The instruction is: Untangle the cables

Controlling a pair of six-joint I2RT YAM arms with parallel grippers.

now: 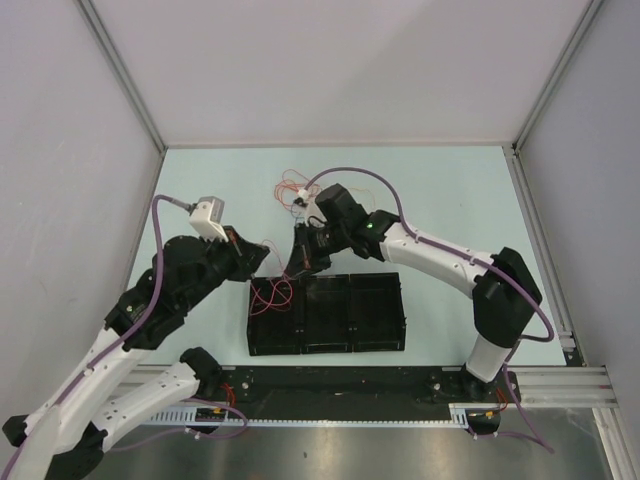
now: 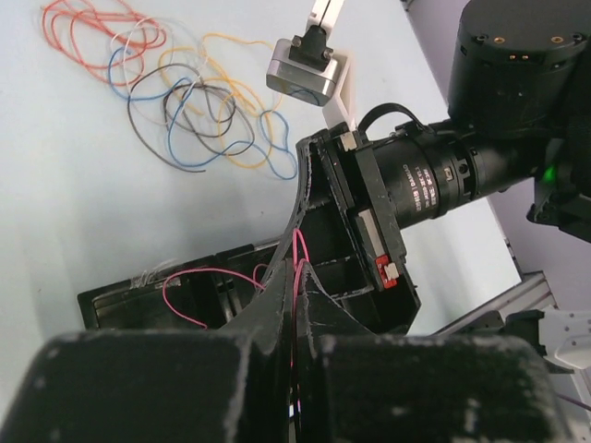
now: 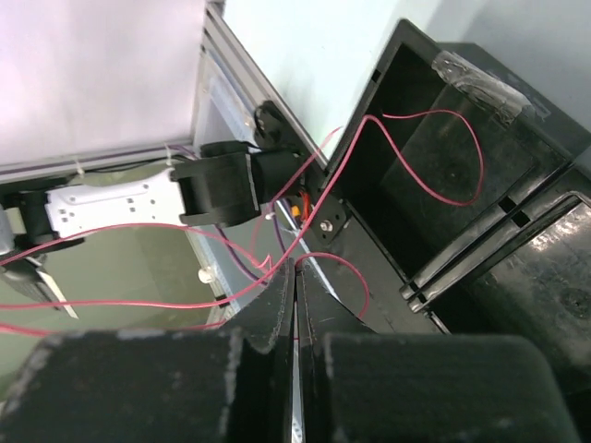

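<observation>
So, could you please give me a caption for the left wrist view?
Left gripper shut on a pink wire by the tray, tangled cables beyond.

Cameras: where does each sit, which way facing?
Top external: above and behind the robot, looking down on both arms, tray, cable pile.
Left wrist: behind the shut left gripper, facing right arm and pile.
Right wrist: behind the shut right gripper, facing tray and left arm.
Shared: both wrist views show the red cable.

Lab robot cell, boxed by grey walls (image 1: 320, 60) and aluminium posts (image 1: 121, 75).
</observation>
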